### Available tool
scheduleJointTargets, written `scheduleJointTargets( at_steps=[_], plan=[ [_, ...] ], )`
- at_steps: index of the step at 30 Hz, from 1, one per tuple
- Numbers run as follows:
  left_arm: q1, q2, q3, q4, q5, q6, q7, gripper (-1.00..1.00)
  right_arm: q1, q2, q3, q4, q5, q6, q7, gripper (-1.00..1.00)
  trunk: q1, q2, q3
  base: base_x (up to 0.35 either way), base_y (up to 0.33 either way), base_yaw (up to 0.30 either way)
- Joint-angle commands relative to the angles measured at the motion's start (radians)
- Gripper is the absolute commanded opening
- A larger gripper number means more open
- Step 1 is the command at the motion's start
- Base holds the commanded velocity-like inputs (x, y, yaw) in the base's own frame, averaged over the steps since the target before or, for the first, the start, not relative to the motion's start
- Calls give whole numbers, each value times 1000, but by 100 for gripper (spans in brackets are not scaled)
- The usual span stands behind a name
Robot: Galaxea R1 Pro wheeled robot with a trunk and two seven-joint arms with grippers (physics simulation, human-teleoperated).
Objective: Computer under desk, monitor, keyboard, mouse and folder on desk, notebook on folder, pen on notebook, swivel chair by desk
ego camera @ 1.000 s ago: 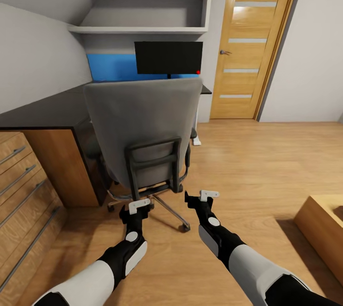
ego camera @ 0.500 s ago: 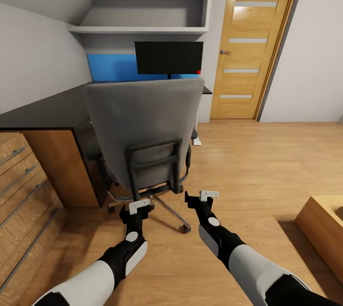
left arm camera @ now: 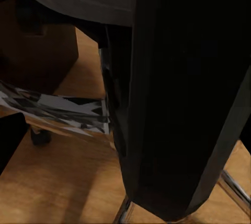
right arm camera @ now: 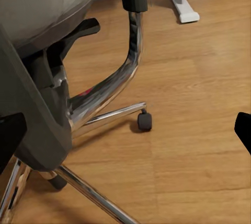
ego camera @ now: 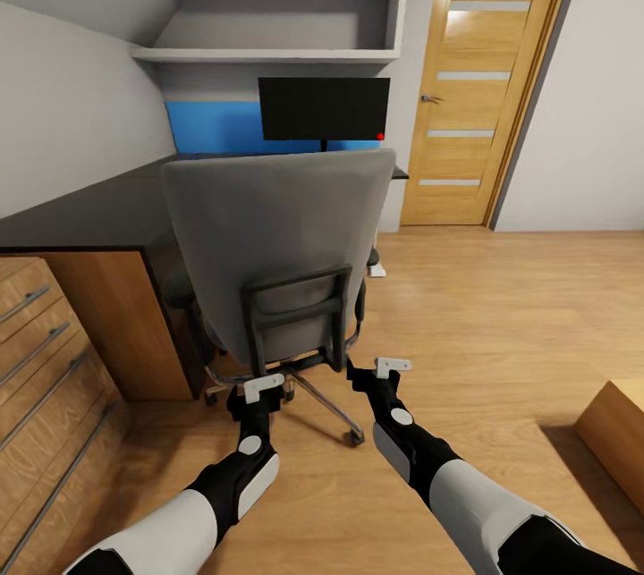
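Both jaws empty, nothing between the fingers. Left gripper (ego camera: 262, 386) and right gripper (ego camera: 391, 367) hang low over the floor (ego camera: 501, 316), just behind the swivel chair (ego camera: 273, 244). Right jaws stand apart: in the right wrist view a dark finger edge sits at each side, with the chair's chrome support (right arm camera: 112, 85), a caster (right arm camera: 145, 121) and bare floor between. Left jaws: parted too; the left wrist view is crowded by the dark frame of the chair back (left arm camera: 178, 104), very near, with a dark finger edge at each side.

Chair faces away from the robot, backrest toward the camera, seat tucked toward the desk (ego camera: 98, 213). It stands close beside the desk's wooden end. Seat surface hidden by the backrest, so whether the folder lies there cannot be told. Monitor (ego camera: 324, 108) stands upright on the desk past the chair. A white leg (right arm camera: 180, 2) stands on the floor beyond the chair.

Judgement: the robot is closing on the chair from behind. That fits either going for what lies on the seat or handling the chair itself; these pictures do not settle which. Either way the next move calls for a clear look past the backrest, and care that the left arm does not knock the frame it nearly touches.
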Motion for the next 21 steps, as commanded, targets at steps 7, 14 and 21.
scheduleJointTargets(
  at_steps=[7,14,21],
  plan=[
    [-1,0,-9,1,8,-5,7,100,-1,0,8,2,-6,-4,-6,100,0,0,-1,6,6,0],
    [-1,0,-9,1,8,-5,5,100,-1,0,9,2,-6,-4,-5,100,0,0,-1,0,55,0],
    [-1,-3,-9,1,8,-5,4,100,-1,3,13,6,1,-4,-1,100,0,0,-1,0,209,0]
  ],
)
